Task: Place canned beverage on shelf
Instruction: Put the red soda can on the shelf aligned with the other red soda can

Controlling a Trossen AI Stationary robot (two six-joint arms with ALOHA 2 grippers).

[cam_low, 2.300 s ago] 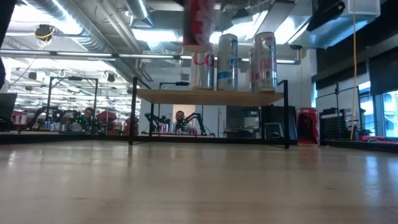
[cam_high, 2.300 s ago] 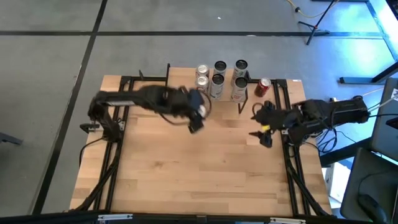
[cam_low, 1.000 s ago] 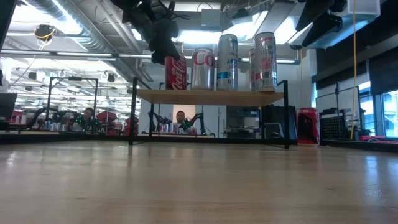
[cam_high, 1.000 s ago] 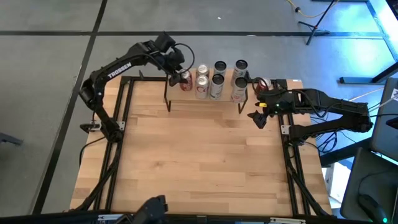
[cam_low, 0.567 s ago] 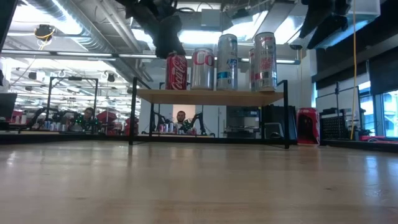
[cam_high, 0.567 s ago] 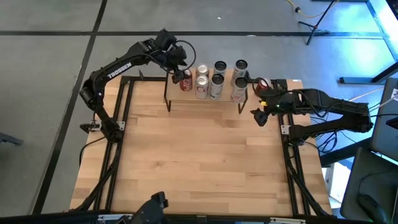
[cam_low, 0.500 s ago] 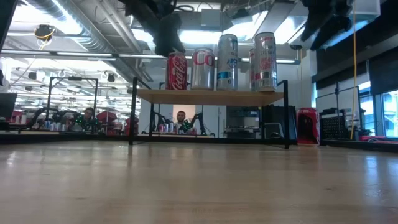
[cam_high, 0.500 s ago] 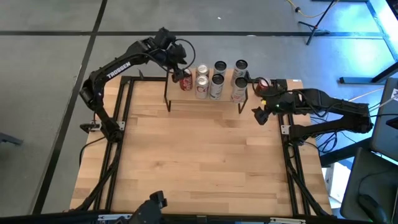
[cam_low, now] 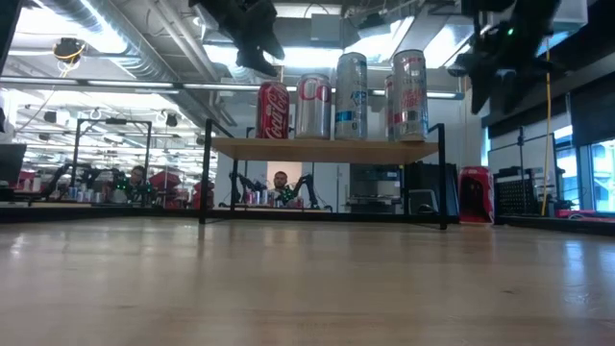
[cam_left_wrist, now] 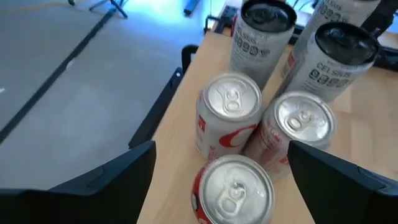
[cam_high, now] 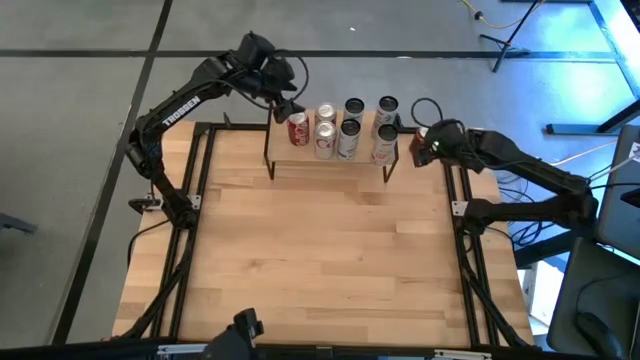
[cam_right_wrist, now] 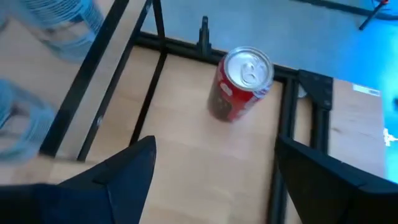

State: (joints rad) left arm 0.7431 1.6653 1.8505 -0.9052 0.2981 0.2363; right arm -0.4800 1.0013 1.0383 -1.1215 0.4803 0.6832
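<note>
The shelf (cam_low: 327, 149) stands at the table's far edge. A red cola can (cam_low: 273, 110) stands upright at the left end of its top, beside two white cans (cam_left_wrist: 229, 118) and several tall cans (cam_low: 408, 94). My left gripper (cam_low: 258, 53) is open and empty, just above this red can (cam_left_wrist: 233, 190) and a little to its far left (cam_high: 285, 103). A second red can (cam_right_wrist: 241, 84) stands upright on the table to the right of the shelf (cam_low: 476, 208). My right gripper (cam_right_wrist: 211, 180) is open and hangs above and just short of it (cam_high: 422, 148).
The shelf's black legs (cam_low: 205, 173) and the table's black frame rails (cam_right_wrist: 286, 130) run close to the second red can. The near part of the wooden tabletop (cam_high: 320, 260) lies in front of the shelf. People and other arms show in the room behind (cam_low: 279, 183).
My left gripper has let go of the red cola can and has risen off it toward the far left; the can stays upright on the shelf's left end. My right gripper has gone toward the table's far edge, up to the red can beside the shelf.
</note>
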